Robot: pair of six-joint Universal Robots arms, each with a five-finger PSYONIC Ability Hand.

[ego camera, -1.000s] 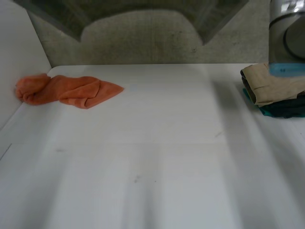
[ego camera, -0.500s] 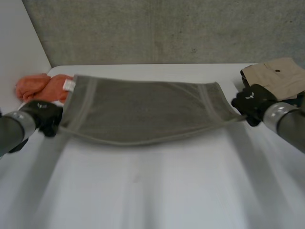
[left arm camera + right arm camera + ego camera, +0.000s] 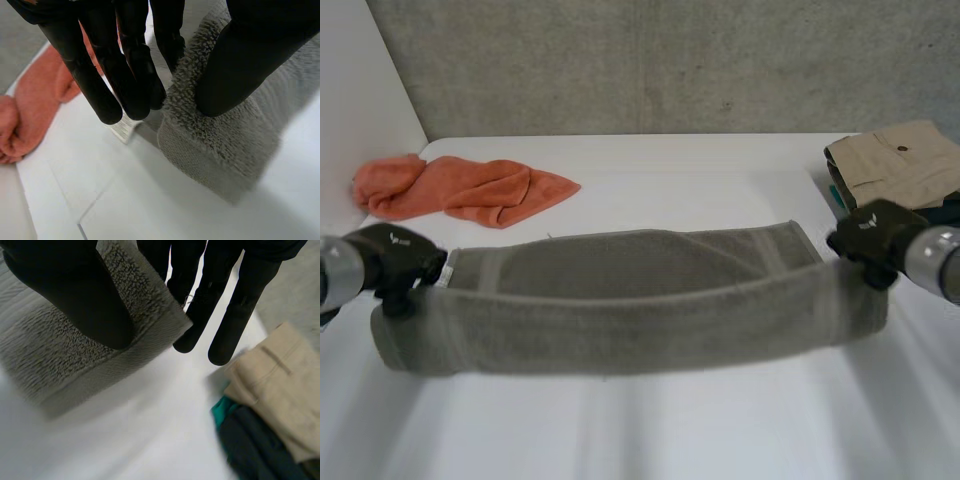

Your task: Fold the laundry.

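The left hand (image 3: 390,255) and right hand (image 3: 870,232) pinch the grey-green terry towel (image 3: 620,300) at its ends, thumb against fingers (image 3: 125,75). Level, even lowering should keep the edges aligned.

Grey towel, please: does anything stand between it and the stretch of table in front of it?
Nothing visible does. The left hand and the right hand pinch the grey towel at its ends, and nothing lies on the table before it. The orange cloth and the folded stack lie behind it, apart from it.
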